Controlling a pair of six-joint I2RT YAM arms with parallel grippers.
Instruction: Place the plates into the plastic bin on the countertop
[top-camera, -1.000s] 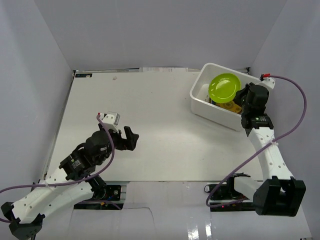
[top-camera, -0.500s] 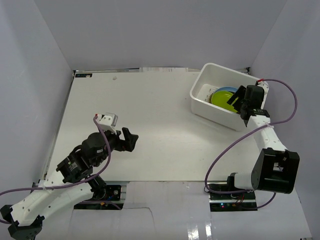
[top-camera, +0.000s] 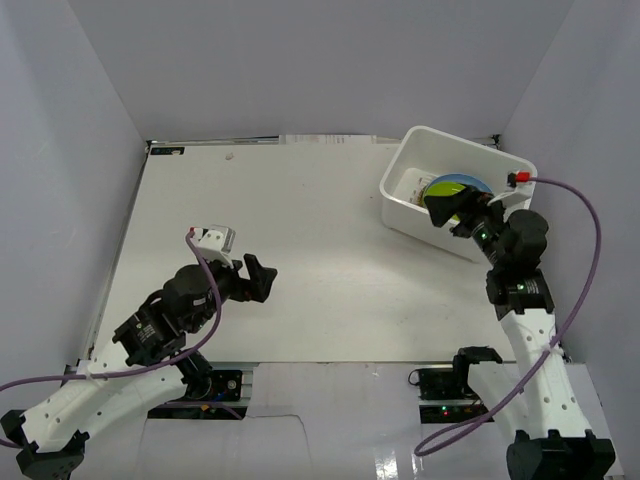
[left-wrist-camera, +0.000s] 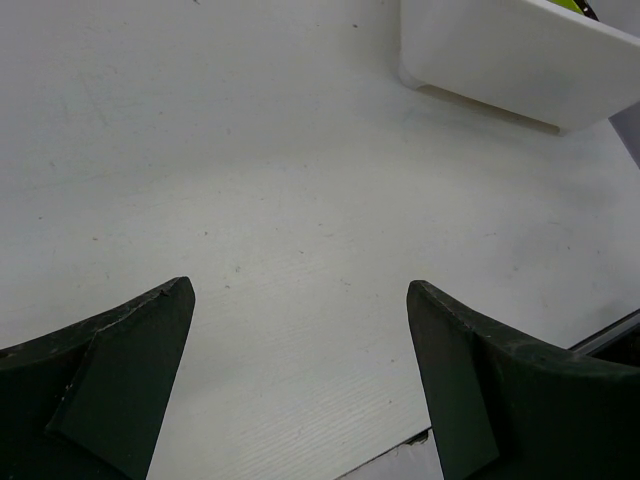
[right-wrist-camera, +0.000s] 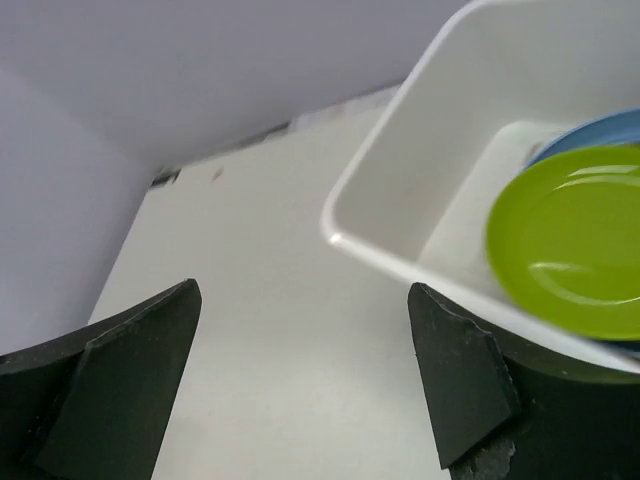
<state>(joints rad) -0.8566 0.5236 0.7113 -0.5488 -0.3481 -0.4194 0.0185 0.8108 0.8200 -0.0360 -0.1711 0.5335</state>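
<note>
While hovering wide open and empty at the near rim of the plastic bin (top-camera: 396, 186), faces left past the lime green plate (right-wrist-camera: 565, 255) inside (right end effector (right-wrist-camera: 300, 395); left end effector (left-wrist-camera: 300, 385), also open and empty, well apart).

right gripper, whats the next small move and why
Probably draw the right gripper back from the bin toward its base. Its jaws stand open and empty, the lime plate lies in the bin on a blue plate, and no plate shows on the countertop, so nothing seems left to pick.
</note>
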